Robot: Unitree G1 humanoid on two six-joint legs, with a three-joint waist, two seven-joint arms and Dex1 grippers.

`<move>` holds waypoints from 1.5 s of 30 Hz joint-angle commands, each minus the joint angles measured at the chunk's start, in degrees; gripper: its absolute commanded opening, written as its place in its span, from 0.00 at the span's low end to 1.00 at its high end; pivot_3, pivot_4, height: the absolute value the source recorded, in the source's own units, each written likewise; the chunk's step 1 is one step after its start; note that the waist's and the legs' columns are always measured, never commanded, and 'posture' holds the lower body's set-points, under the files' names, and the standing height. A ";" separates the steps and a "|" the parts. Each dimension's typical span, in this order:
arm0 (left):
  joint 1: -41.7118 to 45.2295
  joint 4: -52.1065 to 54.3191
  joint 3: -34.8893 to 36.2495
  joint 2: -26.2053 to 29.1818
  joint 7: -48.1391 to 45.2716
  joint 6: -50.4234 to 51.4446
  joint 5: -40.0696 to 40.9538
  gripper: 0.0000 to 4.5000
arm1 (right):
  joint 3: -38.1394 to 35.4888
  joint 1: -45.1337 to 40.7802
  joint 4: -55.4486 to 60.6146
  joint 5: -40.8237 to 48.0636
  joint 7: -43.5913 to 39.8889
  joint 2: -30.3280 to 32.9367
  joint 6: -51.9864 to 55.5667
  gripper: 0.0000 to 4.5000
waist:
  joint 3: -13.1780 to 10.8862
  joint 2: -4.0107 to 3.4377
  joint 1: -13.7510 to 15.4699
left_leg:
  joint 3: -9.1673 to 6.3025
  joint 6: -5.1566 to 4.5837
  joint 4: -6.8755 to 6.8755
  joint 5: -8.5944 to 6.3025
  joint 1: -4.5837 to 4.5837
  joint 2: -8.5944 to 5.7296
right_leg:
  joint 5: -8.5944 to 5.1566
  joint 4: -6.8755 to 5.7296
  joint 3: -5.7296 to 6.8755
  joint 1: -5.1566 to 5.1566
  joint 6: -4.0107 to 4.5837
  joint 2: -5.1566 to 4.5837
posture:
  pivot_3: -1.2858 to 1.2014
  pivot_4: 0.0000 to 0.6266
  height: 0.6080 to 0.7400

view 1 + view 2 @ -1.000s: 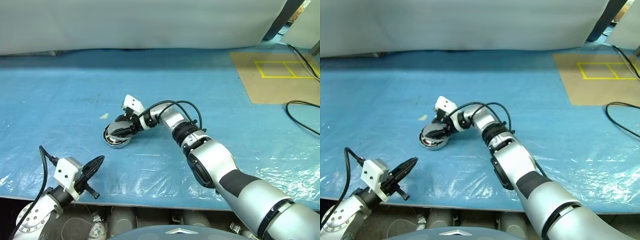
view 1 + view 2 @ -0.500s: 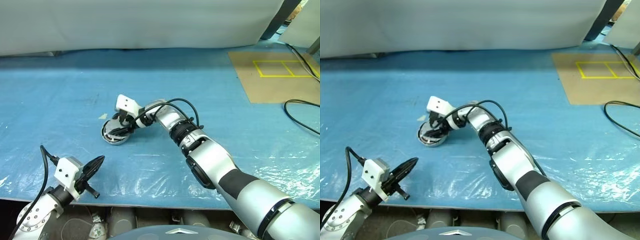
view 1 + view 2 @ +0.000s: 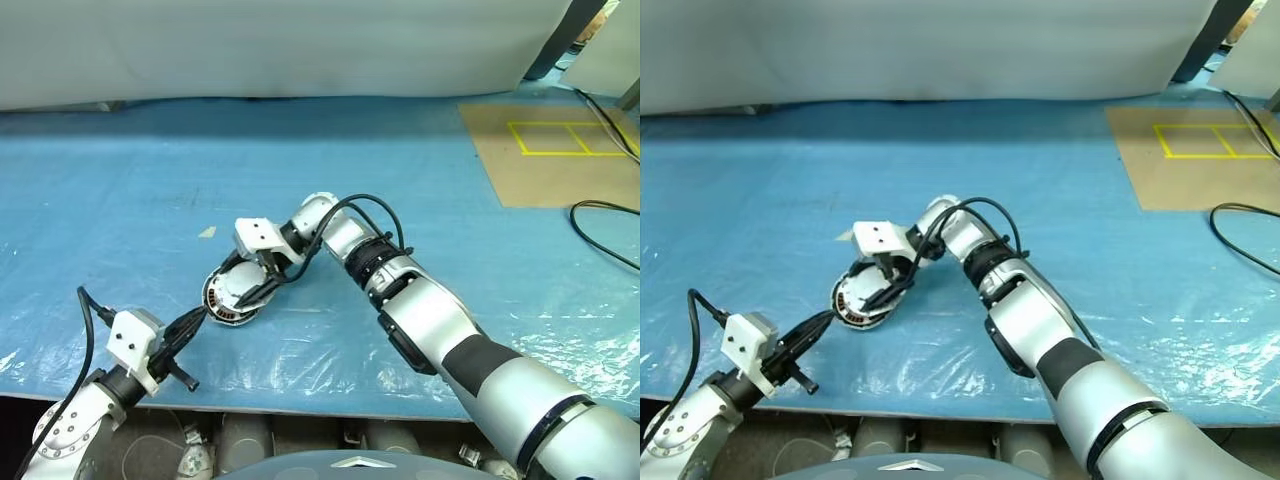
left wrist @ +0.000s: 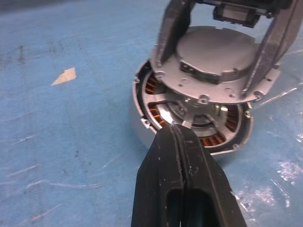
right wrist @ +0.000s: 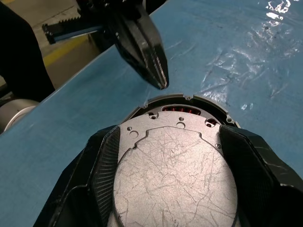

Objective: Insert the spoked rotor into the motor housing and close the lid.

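Your right gripper [image 5: 165, 156] has its two black fingers [image 5: 102, 161] spread wide and clamped on either side of a round, scratched grey metal lid [image 5: 173, 177], holding it tilted over the motor housing [image 4: 189, 113], the round silver casing with orange-copper windings ringing its inside. In the left wrist view you can see pale grey spokes and a central hub of the spoked rotor [image 4: 182, 109] sitting inside that housing, half covered by the lid. The housing is held up off the blue plastic-covered worktop [image 3: 120, 200], and the lid's far edge is lifted off the housing rim, so it is not seated.

Your left gripper [image 4: 177, 135] has its fingers pressed fully together, holding nothing; their joined tip points at the near rim of the housing, right at its edge, though you cannot tell if it touches. A small pale scrap [image 4: 64, 76] lies on the worktop near the housing, well apart from both grippers.
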State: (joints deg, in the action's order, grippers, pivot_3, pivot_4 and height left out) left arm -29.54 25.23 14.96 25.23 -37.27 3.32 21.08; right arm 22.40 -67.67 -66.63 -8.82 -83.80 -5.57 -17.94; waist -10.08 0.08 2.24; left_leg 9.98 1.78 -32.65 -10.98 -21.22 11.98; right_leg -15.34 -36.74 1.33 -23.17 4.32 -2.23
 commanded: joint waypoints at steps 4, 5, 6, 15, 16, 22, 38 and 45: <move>-1.10 0.56 2.94 1.19 -0.56 -0.45 1.04 0.00 | 0.14 -2.06 -1.46 -2.06 3.59 -1.67 -3.53 0.67 | 0.00 0.00 -0.08 | 0.00 -0.01 0.00 0.00 0.00 0.01 | 0.00 0.00 0.00 -0.01 0.00 0.01 | 0.52 0.24 1.00; -1.21 0.48 3.22 1.27 -0.62 -0.49 1.11 0.00 | -0.97 -2.43 -1.79 -1.49 5.68 -2.50 -2.04 0.67 | 0.00 0.00 -0.09 | 0.00 -0.01 0.00 0.00 0.01 0.03 | 0.00 0.00 0.00 -0.01 0.01 0.02 | 0.52 0.24 1.00; -1.32 0.42 3.44 1.34 -0.69 -0.53 1.16 0.00 | -2.40 -2.94 -2.20 -0.68 8.45 -3.50 -0.10 0.67 | 0.00 0.00 -0.07 | 0.00 -0.01 0.01 0.00 0.00 0.04 | 0.00 0.00 0.01 -0.02 0.01 0.03 | 0.52 0.24 1.00; -1.22 -0.31 3.96 1.33 -1.32 -0.80 1.03 0.00 | -9.78 -4.74 -3.85 2.43 25.85 -9.25 16.04 0.67 | -0.02 0.00 0.27 | 0.00 0.00 -0.05 0.00 0.00 0.02 | -0.01 -0.01 0.02 0.02 0.01 0.00 | 0.52 0.24 1.00; -1.23 -0.37 3.96 1.29 -1.37 -0.84 0.99 0.00 | -9.84 -4.24 -3.80 2.24 27.07 -9.75 17.28 0.67 | -0.02 0.00 0.25 | 0.00 0.01 -0.05 0.00 0.00 0.03 | 0.00 -0.02 0.02 0.01 0.01 0.02 | 0.52 0.24 1.00; -1.33 -0.56 3.42 0.99 -1.40 -1.06 0.70 0.00 | -10.84 -2.18 -2.53 3.63 30.97 -12.17 21.99 0.67 | -0.02 0.00 0.17 | 0.01 0.01 -0.03 0.00 -0.01 0.04 | 0.00 -0.01 0.02 -0.01 0.01 0.03 | 0.52 0.24 1.00; -0.89 -1.24 2.78 0.77 -1.53 -1.35 0.13 0.00 | -20.23 -3.42 -1.53 14.73 52.60 -17.20 30.05 0.67 | -0.02 0.01 0.34 | 0.03 0.08 -0.06 0.04 0.02 0.01 | 0.00 -0.04 0.02 0.03 0.00 0.01 | 0.52 0.24 1.00; -0.33 -1.48 2.28 0.71 -1.54 -1.30 -0.13 0.00 | -20.72 -3.62 -2.08 14.29 71.44 -18.44 30.32 0.67 | -0.01 0.01 0.45 | 0.03 0.24 -0.06 0.12 0.01 -0.04 | 0.00 -0.03 0.02 0.03 -0.01 -0.01 | 0.52 0.24 1.00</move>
State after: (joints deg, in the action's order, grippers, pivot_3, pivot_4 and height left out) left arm -29.61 23.28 17.30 25.88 -38.70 2.90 21.06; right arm 2.78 -69.92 -70.12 4.70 -17.25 -9.62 12.12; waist -10.10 0.09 2.68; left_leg 10.01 2.02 -32.71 -10.85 -21.20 11.93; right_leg -15.33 -36.77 1.35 -23.14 4.31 -2.25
